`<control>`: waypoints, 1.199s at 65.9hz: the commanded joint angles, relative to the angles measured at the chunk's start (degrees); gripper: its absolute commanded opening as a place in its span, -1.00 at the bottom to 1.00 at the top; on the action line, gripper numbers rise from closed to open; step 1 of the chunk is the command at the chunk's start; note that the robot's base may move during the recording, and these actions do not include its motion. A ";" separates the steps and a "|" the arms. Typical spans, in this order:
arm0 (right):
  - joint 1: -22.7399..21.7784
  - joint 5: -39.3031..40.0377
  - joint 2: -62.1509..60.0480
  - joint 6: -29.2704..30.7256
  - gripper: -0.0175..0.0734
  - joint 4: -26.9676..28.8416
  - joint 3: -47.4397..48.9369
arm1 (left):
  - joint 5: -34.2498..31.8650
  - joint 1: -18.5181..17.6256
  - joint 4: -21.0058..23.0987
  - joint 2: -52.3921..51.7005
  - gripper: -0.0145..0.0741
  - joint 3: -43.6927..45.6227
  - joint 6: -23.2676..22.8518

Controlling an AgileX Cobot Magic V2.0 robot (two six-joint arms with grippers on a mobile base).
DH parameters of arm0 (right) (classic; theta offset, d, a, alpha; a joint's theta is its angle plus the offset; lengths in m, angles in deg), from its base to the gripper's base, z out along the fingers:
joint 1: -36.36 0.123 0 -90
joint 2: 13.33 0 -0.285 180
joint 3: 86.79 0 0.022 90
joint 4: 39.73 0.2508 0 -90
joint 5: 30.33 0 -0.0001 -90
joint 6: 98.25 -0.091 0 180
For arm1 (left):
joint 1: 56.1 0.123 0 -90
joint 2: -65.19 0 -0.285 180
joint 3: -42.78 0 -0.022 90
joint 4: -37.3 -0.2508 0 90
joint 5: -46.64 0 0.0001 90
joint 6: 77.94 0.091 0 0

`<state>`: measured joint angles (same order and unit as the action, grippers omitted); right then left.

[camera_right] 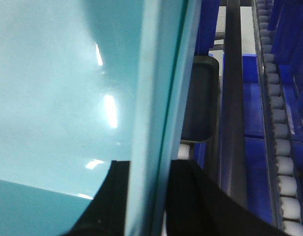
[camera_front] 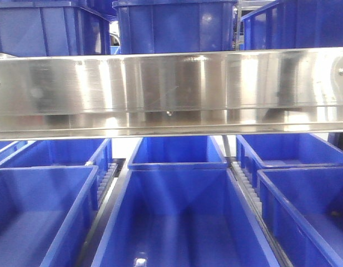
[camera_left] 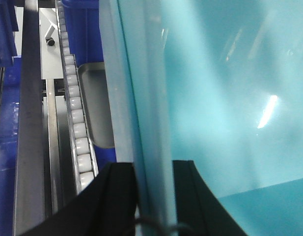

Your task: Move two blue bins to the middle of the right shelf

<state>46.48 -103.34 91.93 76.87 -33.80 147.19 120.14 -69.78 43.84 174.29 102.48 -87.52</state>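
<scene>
Both left pincer (camera_left: 155,169) and right pincer (camera_right: 150,169) clamp bin rims (camera_left: 141,98) beside rollers (camera_left: 77,132).

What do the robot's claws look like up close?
Both are black. The left claw has two smooth, curved fingers and a thin black cable looping at its base. The right claw looks the same.

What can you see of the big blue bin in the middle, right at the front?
The bin is a deep, open-topped box of glossy blue plastic with a thick rim, and looks empty. It is level, below the steel rail, between other bins. In the wrist views, where it looks teal, the left gripper and right gripper each pinch a side wall.
</scene>
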 commanded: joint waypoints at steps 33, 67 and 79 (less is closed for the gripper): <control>0.25 7.69 0.53 2.03 -0.98 3.29 0.96 | -4.62 -0.25 4.63 0.26 -0.92 0.92 0.63; 0.25 8.88 0.97 2.03 -0.98 3.29 0.96 | -6.66 -0.25 4.53 0.78 -0.92 0.92 0.63; 0.25 9.03 1.23 2.03 -0.98 3.29 0.96 | -8.02 -0.25 4.53 0.78 -0.92 0.92 0.63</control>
<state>46.36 -100.38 93.82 77.44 -34.04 147.19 118.02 -69.66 42.94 175.72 102.48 -87.52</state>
